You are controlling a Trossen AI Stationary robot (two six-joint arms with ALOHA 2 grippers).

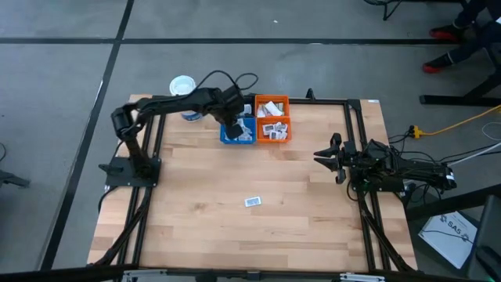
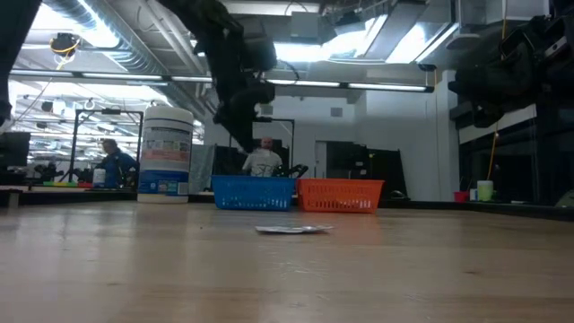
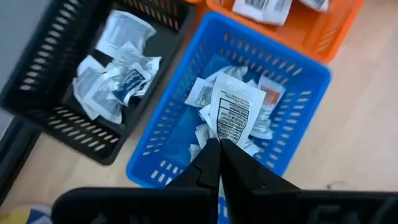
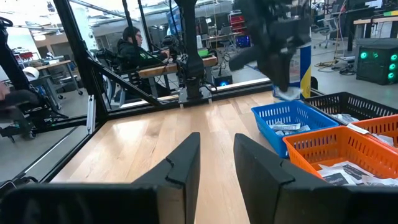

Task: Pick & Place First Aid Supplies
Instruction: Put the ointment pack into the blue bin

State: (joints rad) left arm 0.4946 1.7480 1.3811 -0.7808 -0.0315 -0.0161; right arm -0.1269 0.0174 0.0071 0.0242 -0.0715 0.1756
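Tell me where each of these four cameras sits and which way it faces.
High view: overhead, looking straight down on the table; both arms show.
Low view: table height, facing across to the blue bin; the left arm hangs above.
Left wrist view: above the blue bin; shut left end effector pinches a sachet.
Right wrist view: low over the table; right end effector in front.
All four share the blue bin.
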